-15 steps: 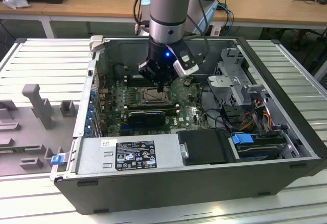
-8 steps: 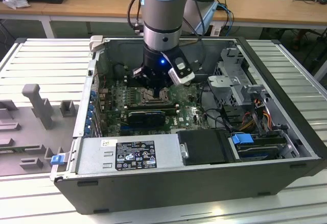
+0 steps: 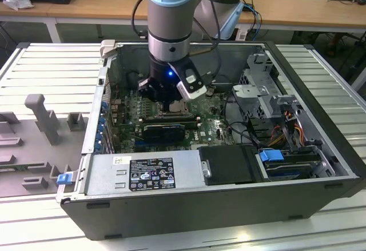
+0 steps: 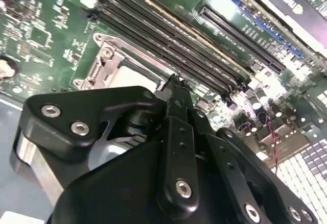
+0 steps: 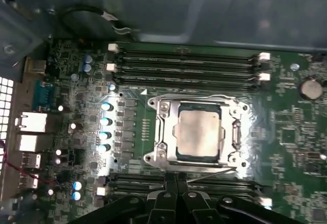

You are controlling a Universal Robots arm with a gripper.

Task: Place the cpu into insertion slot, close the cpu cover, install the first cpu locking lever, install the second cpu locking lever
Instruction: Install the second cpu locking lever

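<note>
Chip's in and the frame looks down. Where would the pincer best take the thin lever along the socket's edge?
Probably at the lever's end nearest the pincer, coming straight down from above. It is a thin rod lying almost flat between the socket rim and the memory slots, which leaves little room sideways.

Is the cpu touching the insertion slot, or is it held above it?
Touching. In the first wrist view the cpu lies flat inside the insertion slot, framed by its silvery rim, with the closed fingers beside the socket.
</note>
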